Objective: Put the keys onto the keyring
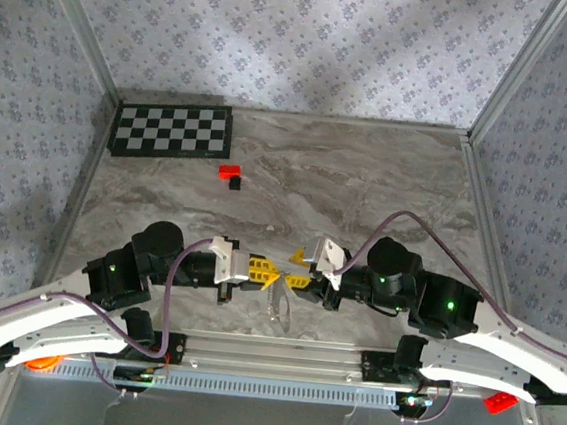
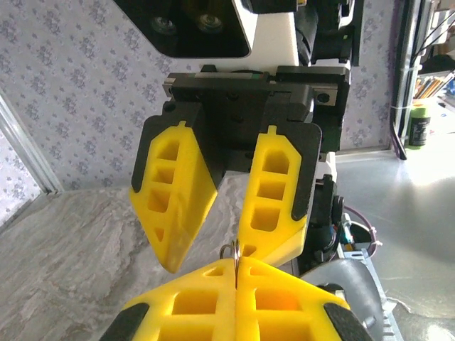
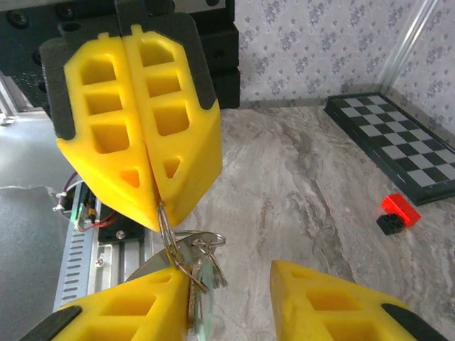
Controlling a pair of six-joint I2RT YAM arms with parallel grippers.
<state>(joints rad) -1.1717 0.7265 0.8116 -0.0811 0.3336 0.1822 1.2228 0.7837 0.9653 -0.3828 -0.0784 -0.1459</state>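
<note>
The left gripper [image 3: 158, 212] pinches the thin keyring [image 3: 164, 229], up between the two arms. A small key [image 3: 201, 298] hangs just under it. The right gripper [image 3: 231, 278] has its jaws apart, holding nothing. I think it must next pinch that key and thread it on

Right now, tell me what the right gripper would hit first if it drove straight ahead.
Most likely the keyring hanging from the shut left gripper: it lies just ahead of the open right gripper, by one finger. The left gripper's fingers come next. Depth is uncertain.
</note>
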